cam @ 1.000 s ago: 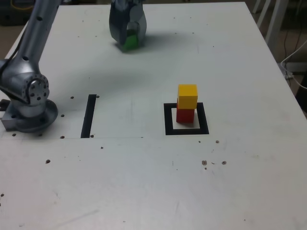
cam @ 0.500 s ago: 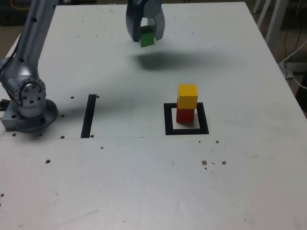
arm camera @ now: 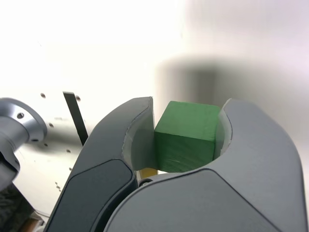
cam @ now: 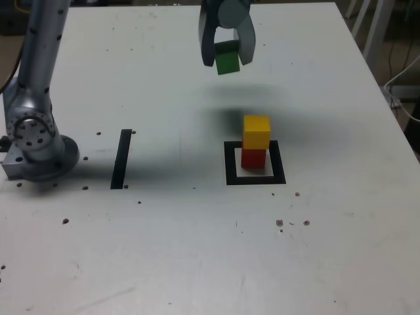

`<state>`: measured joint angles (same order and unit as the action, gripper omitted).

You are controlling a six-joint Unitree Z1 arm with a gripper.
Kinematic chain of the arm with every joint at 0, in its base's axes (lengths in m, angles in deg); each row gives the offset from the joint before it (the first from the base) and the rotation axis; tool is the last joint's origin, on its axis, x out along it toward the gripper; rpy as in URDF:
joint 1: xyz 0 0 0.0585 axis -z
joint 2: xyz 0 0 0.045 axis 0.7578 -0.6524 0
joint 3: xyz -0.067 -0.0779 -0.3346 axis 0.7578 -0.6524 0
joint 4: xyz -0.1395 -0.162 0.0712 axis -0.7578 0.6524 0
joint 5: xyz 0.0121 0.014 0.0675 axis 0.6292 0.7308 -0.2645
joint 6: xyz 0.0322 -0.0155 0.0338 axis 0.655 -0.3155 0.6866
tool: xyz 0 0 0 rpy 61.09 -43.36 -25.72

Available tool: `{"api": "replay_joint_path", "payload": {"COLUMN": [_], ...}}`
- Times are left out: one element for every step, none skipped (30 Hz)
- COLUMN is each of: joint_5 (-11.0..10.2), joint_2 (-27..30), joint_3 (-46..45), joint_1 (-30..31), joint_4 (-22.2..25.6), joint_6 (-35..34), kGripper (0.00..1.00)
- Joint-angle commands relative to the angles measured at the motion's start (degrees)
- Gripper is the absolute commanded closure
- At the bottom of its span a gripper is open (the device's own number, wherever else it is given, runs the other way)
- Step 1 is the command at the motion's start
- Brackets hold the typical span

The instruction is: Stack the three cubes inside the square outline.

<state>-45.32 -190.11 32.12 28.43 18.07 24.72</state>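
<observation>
Exterior view: the gripper is clenched on the green cube, held clear of the table toward its far edge. The yellow cube sits on the red cube, which stands inside the square outline, toward the table's right edge as this view shows it. The green cube appears slightly tilted; if lowered at that angle, it may land on an edge and slide off. Approaching too low could knock the yellow cube away.

Wrist view: both fingers press the green cube's opposite sides, and a sliver of the yellow cube shows beyond them. Risk noted: the broad fingers could brush the pair during placement, and an uneven release could drag the top cube sideways.
</observation>
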Motion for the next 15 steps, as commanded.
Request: {"api": "replay_joint_path", "payload": {"joint_5": [0.44,0.54,0.61,0.66,0.67,0.7,0.72,0.74,0.72,0.71,0.69,0.66,0.62,0.56,0.52], "joint_2": [0.64,0.7,0.75,0.79,0.82,0.82,0.8,0.76,0.71,0.62,0.51,0.39,0.28,0.18,0.08], "joint_3": [0.22,0.27,0.37,0.49,0.63,0.76,0.89,1.0,1.09,1.18,1.28,1.41,1.56,1.74,1.93], "joint_1": [2.46,3.3,4.09,4.83,5.51,6.16,6.79,7.4,8.04,8.66,9.29,9.93,10.54,11.12,11.67], "joint_4": [1.57,1.65,1.73,1.8,1.85,1.89,1.93,1.97,2.01,2.03,2.05,2.06,2.07,2.09,2.1], "joint_6": [-1.18,-1.61,-2.02,-2.38,-2.72,-3.03,-3.33,-3.66,-4.01,-4.36,-4.72,-5.11,-5.51,-5.89,-6.23], "kGripper": [0.72,0.72,0.72,0.72,0.72,0.72,0.72,0.72,0.72,0.72,0.72,0.72,0.72,0.72,0.72]}}
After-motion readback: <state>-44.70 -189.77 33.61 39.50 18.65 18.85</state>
